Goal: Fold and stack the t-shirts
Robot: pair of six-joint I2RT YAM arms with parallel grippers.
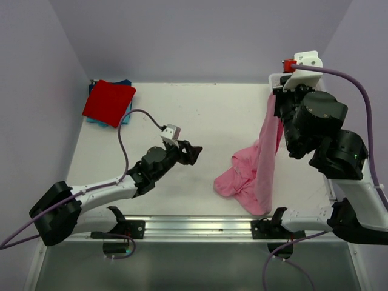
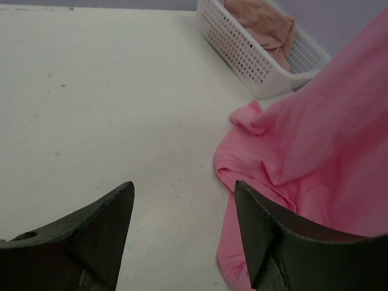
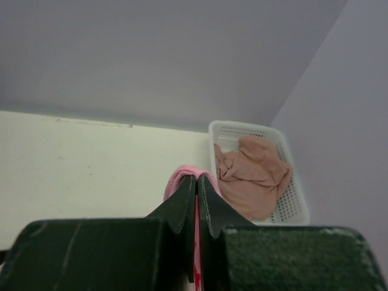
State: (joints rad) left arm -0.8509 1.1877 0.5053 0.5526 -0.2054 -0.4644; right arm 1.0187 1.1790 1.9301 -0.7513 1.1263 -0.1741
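The right gripper [image 3: 196, 179] pinched the bright pink shirt [image 1: 257, 163], hoisting it with its tail pooled on the table [image 1: 200, 109], probably to spread it; the left gripper [image 2: 183, 188] gaped empty beside the cloth, seemingly awaiting a corner; the red shirt [image 1: 109, 102] lay folded far left.

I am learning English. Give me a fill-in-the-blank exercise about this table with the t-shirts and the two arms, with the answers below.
1. The right end effector is ____ on the bright pink t-shirt.
2. The left end effector is open and holds ____.
3. The red t-shirt lies folded on the teal-blue t-shirt in the far ____ corner of the table.
4. The dusty-pink t-shirt lies inside the white ____.
Missing words: shut; nothing; left; basket
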